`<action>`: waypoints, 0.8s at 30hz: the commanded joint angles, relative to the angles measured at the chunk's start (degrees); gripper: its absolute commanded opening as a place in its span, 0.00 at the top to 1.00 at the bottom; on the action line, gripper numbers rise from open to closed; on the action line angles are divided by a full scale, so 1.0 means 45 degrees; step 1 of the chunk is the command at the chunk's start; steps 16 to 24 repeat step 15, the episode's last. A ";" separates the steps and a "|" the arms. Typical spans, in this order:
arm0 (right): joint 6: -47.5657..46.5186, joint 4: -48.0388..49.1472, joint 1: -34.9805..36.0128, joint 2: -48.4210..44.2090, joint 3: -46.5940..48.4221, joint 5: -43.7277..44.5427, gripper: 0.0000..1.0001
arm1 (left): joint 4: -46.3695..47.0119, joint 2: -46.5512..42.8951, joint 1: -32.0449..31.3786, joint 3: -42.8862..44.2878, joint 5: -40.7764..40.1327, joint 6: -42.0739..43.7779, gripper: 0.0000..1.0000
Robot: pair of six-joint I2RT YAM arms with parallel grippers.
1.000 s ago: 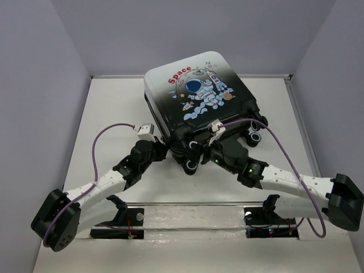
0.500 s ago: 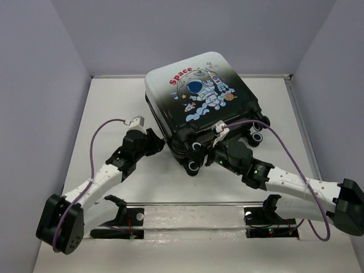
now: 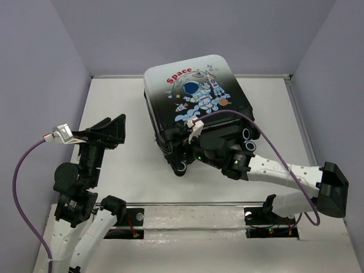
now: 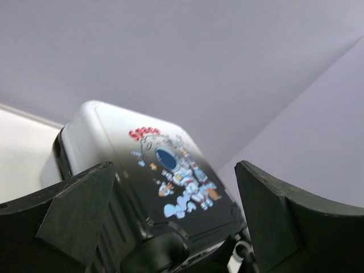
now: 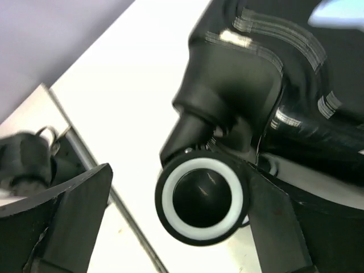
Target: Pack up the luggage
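Observation:
The luggage (image 3: 190, 94) lies shut at the back middle of the table, astronaut print up and black wheels toward me. My right gripper (image 3: 183, 158) is at its near left corner. In the right wrist view this gripper (image 5: 179, 185) is open around a white-ringed black wheel (image 5: 200, 199); the wheel touches the right finger (image 5: 273, 216), while the left finger (image 5: 74, 216) stands well off it. My left gripper (image 3: 108, 132) is raised to the left of the luggage, apart from it and open, holding nothing. The left wrist view shows the luggage (image 4: 170, 170) beyond the spread fingers (image 4: 79, 210).
The white table (image 3: 125, 96) is walled by grey panels at the back and sides. A metal rail (image 3: 187, 203) crosses the near edge between the arm bases. Purple cables loop from each wrist.
My left gripper let go at the luggage's near left side, opened and rose back to the left. The right gripper opened wider at the wheel, and the luggage shifted slightly left.

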 commanded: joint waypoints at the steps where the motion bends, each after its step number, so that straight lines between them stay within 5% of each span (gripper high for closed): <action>1: -0.0650 -0.1255 0.0511 -0.1244 0.1747 0.1364 0.00 | -0.2531 0.0631 -0.0018 0.1024 0.0786 0.1190 0.01; 9: -0.1647 -0.2666 0.0511 -0.7954 0.1008 0.2693 0.00 | -0.3197 -0.0050 -0.0018 0.1066 0.1432 0.2108 0.01; 13: -0.1492 -0.2705 0.0511 -1.0109 -0.0047 0.5286 0.00 | -0.3002 -0.0345 -0.0018 0.0423 0.1996 0.2266 0.01; 24: -0.1276 -0.2706 0.0511 -1.0466 -0.0496 0.5780 0.00 | -0.3021 -0.0248 -0.0018 0.0284 0.2037 0.2110 0.01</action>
